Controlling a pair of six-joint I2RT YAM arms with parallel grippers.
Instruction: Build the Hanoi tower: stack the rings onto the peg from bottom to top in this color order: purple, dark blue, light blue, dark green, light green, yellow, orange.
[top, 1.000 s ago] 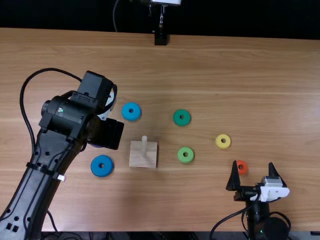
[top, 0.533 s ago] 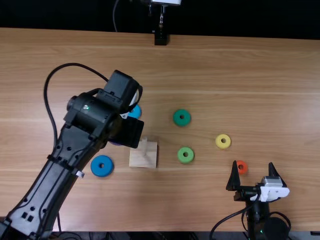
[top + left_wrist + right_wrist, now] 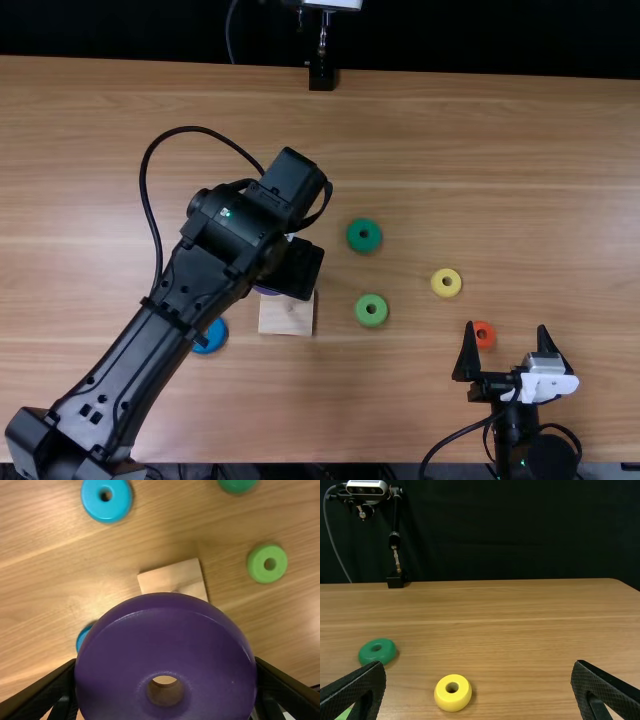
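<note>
My left gripper (image 3: pixel 292 268) hangs over the back part of the wooden base (image 3: pixel 286 318), hiding the peg's top. In the left wrist view the left gripper (image 3: pixel 166 680) is shut on the purple ring (image 3: pixel 167 630), held in front of the base (image 3: pixel 172 579). Partly covered, the dark blue ring (image 3: pixel 213 338) lies left of the base; the light blue ring (image 3: pixel 95 500) is flat on the table. Dark green (image 3: pixel 364 235), light green (image 3: pixel 371 310) and yellow (image 3: pixel 446 282) rings lie separately to the right. My right gripper (image 3: pixel 506 335) is open, the orange ring (image 3: pixel 483 335) near its left finger.
The left arm spans the table from the near left edge to the base. At the far edge stands a black mount (image 3: pixel 321 78) with a cable beside it. The table (image 3: pixel 520 630) extends behind the yellow ring.
My left arm has swung right with the purple ring, from left of the base to over its back part. The right arm and the loose rings have stayed put.
</note>
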